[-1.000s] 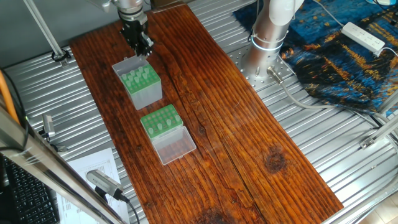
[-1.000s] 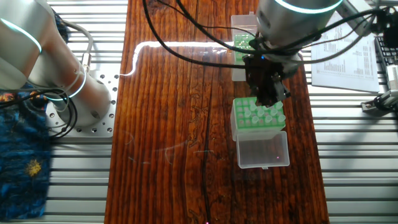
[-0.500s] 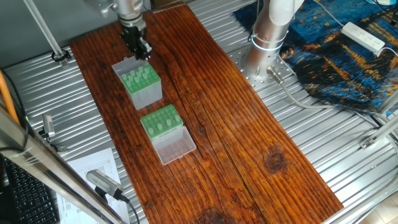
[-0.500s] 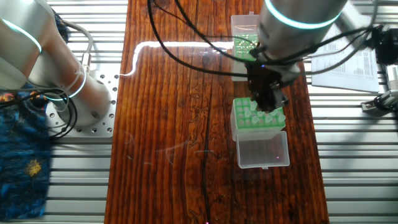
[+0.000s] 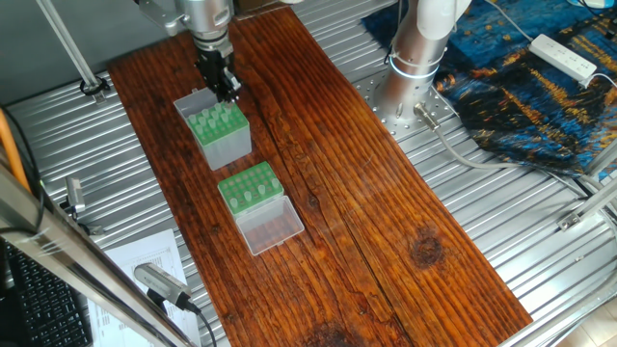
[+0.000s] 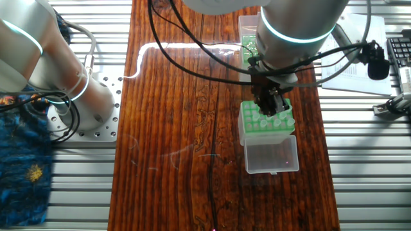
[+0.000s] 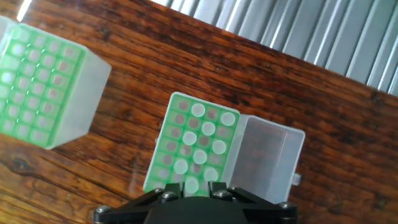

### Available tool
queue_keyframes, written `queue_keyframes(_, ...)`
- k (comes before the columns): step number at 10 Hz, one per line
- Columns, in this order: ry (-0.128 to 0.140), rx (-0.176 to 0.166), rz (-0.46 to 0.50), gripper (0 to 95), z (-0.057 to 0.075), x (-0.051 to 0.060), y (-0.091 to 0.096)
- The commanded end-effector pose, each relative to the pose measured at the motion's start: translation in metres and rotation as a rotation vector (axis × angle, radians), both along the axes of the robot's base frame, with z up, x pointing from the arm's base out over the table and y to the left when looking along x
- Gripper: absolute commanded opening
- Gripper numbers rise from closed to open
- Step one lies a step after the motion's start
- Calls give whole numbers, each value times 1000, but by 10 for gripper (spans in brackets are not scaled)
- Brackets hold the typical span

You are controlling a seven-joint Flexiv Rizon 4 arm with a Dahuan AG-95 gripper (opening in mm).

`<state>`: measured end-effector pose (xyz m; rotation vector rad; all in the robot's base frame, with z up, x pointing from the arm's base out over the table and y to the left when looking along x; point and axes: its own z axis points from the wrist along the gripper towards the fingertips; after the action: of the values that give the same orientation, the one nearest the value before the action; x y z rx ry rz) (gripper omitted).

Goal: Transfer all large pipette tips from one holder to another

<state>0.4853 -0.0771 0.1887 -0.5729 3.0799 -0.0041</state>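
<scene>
Over the last second the end effector (image 5: 223,87) has dipped toward the large pipette tips (image 5: 214,121) still standing in the rear grey-sided holder (image 5: 229,145), probably lining up another pick, though its grip state can't be made out.

On the table (image 5: 386,222), box (image 5: 220,133) standing behind equally tall rack (image 5: 249,186), near but apart. In the box's holes, large pipette tips (image 5: 214,120). In front of the rack, touching, its lid (image 5: 272,226).
</scene>
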Motion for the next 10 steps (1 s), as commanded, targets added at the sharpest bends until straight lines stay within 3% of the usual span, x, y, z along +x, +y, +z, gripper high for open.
queue_keyframes(1,1,-9,-25,190,-3,-3,-1)
queue_keyframes(4,-3,-13,-70,190,-9,-4,-3)
queue_keyframes(5,-12,-10,-129,190,-9,-4,-5)
queue_keyframes(8,-9,-11,-136,190,-9,-7,-11)
queue_keyframes(10,-12,-9,-155,190,-15,-7,-11)
